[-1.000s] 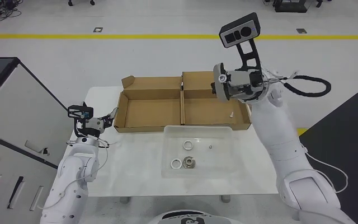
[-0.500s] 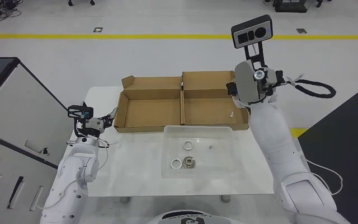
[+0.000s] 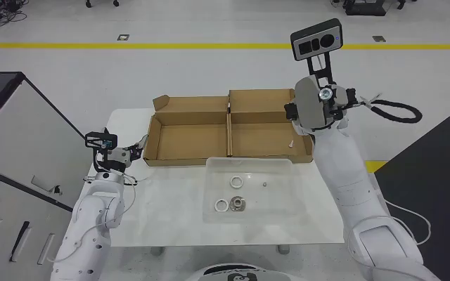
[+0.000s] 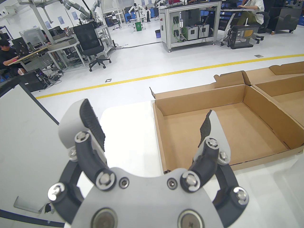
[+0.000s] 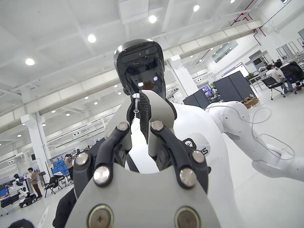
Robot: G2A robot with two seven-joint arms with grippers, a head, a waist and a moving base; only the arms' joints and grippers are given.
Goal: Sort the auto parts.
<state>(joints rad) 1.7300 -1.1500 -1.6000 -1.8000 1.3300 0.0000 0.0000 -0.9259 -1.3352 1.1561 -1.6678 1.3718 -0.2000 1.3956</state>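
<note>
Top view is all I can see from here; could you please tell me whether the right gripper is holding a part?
Observer: Yes, the right gripper is shut on a small silver threaded pin, held at its fingertips.
Operator: Thank you. Which way is it pointing?
Observer: Upward, toward the ceiling lights.
Operator: And the left gripper?
Observer: The left gripper is open with nothing between its fingers, facing the nearer cardboard box.

Top view overhead, facing table (image 3: pixel 169 204); left wrist low, near, shares cardboard box (image 4: pixel 237 129); right wrist faces upward.
</note>
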